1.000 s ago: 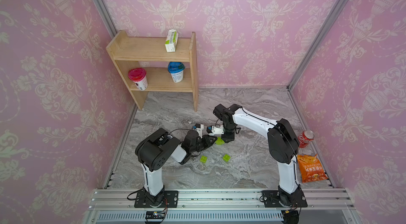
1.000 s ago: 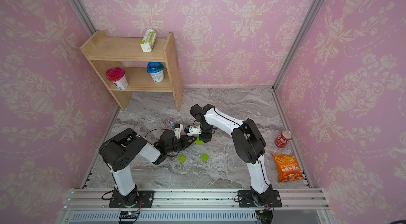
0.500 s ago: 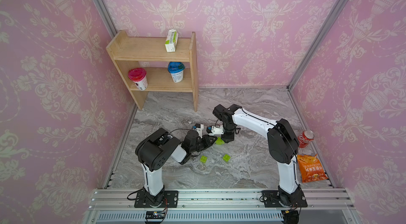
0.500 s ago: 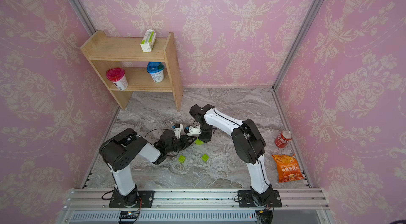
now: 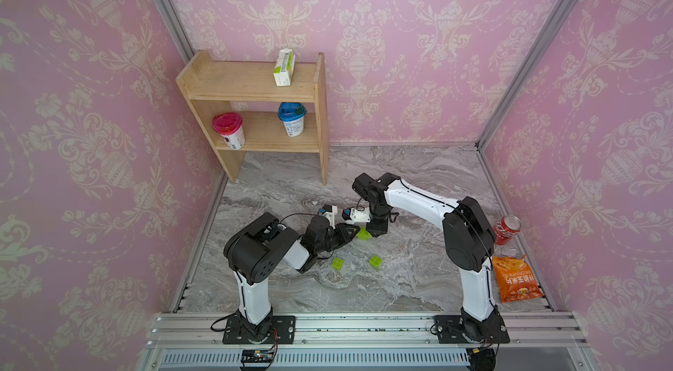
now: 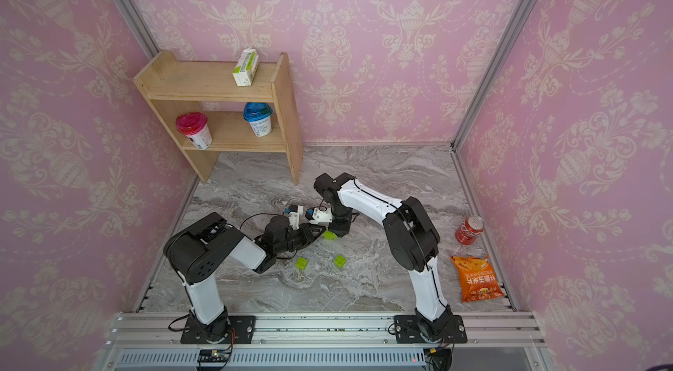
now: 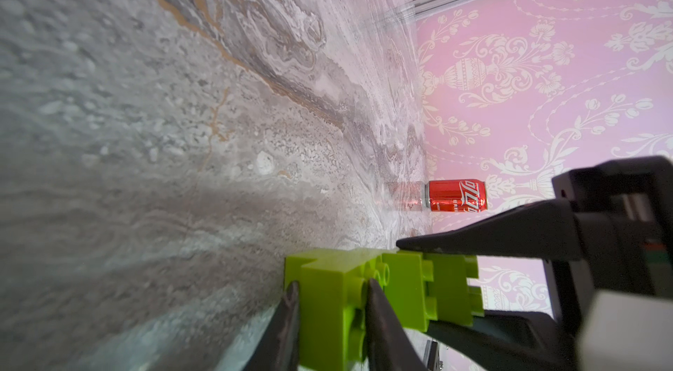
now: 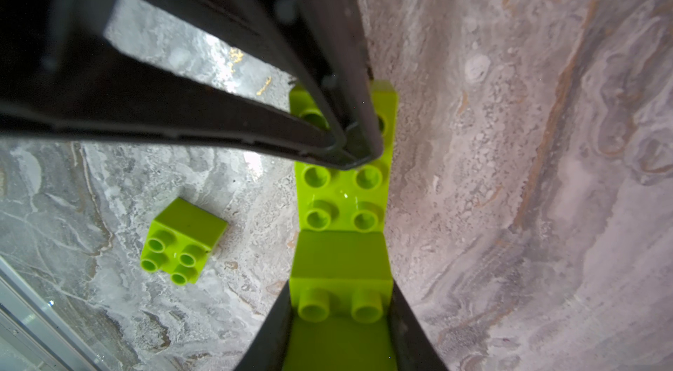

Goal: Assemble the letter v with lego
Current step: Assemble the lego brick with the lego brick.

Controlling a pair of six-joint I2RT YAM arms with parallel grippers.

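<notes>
— Mid-desk (image 5: 411, 289), how far along is the V (image 5: 362, 233)?
— Part built. My left end effector (image 7: 332, 283) and right end effector (image 8: 341, 283) are each clamped on it; two loose bricks (image 5: 337, 263) (image 5: 375, 261) lie nearer, yet to join.

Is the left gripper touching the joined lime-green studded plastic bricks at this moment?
Touching. The left wrist view shows the left gripper shut on the joined lime-green studded plastic bricks: both fingers press their sides, without gap.
</notes>
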